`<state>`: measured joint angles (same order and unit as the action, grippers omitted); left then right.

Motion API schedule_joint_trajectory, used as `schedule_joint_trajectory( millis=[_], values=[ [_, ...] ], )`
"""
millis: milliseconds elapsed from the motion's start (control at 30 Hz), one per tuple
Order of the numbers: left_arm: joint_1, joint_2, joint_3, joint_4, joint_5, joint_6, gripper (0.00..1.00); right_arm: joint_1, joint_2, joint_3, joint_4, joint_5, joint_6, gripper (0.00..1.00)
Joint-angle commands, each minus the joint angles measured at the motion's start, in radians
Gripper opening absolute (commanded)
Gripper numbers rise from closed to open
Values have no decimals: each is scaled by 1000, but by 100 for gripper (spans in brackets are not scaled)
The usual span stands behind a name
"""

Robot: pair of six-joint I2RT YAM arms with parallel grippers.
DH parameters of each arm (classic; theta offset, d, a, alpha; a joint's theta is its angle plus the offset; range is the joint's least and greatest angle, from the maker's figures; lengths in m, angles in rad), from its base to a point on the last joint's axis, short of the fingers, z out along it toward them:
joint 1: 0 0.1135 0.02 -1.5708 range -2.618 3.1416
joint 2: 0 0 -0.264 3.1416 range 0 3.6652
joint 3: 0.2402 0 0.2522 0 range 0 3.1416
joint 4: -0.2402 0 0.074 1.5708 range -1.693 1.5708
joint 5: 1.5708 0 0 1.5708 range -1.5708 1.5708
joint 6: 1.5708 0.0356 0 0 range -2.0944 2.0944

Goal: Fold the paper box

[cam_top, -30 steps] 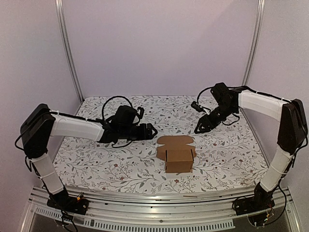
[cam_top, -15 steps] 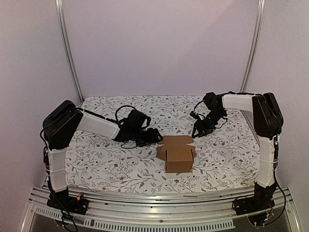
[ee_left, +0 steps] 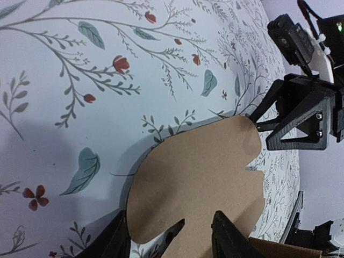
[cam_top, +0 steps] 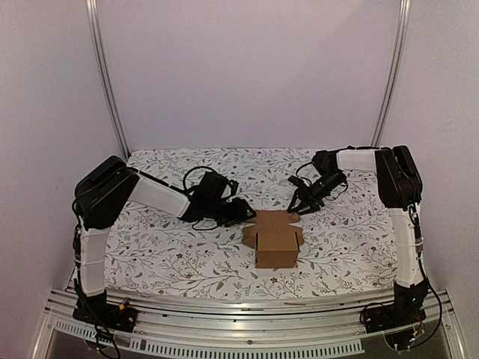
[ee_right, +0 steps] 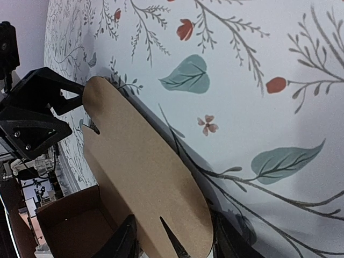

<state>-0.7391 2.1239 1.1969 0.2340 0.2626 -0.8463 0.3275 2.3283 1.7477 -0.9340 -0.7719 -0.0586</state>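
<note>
Floral cloth [cam_top: 165,258] covers the table; the brown paper box [cam_top: 275,241] sits between the two grippers, its open cuboid part toward the bases, its rounded flap [ee_left: 199,172] flat at their fingertips. Left gripper [cam_top: 244,215] and right gripper [cam_top: 294,207] each straddle opposite ends of that flap, jaws spread, clamping nothing

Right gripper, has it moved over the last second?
Yes. In the top view the right gripper has shifted left and nearer, closing on the far flap of the paper box, which stayed put.
</note>
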Motion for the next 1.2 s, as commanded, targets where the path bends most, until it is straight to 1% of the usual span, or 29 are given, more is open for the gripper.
schedule_joint_trajectory(
  millis=[0,133,233,500,633,767,933,1033,1167],
  values=[
    [7,57,-24,-3,32,-24,51,4,57,-10,-88,-37,-50,45],
    [6,64,-43,35,36,-36,49,3,48,-10,-103,-73,-74,44],
    [6,62,-65,77,36,-46,48,4,55,-10,-102,-103,-71,39],
    [3,55,-115,190,37,-61,48,3,65,-9,-88,-166,-43,17],
    [3,41,-138,248,36,-69,48,4,53,-9,-87,-175,-42,0],
    [4,-50,-191,296,27,-19,53,4,-20,-32,-93,-146,-81,0],
    [3,-250,-279,266,-36,116,65,4,-201,-70,-84,-115,-163,0],
    [2,-351,-336,241,-55,187,69,4,-326,-123,-28,-103,-183,0],
    [-6,-423,-382,257,-1,264,71,5,-470,-193,14,-108,-195,0]
  ],
)
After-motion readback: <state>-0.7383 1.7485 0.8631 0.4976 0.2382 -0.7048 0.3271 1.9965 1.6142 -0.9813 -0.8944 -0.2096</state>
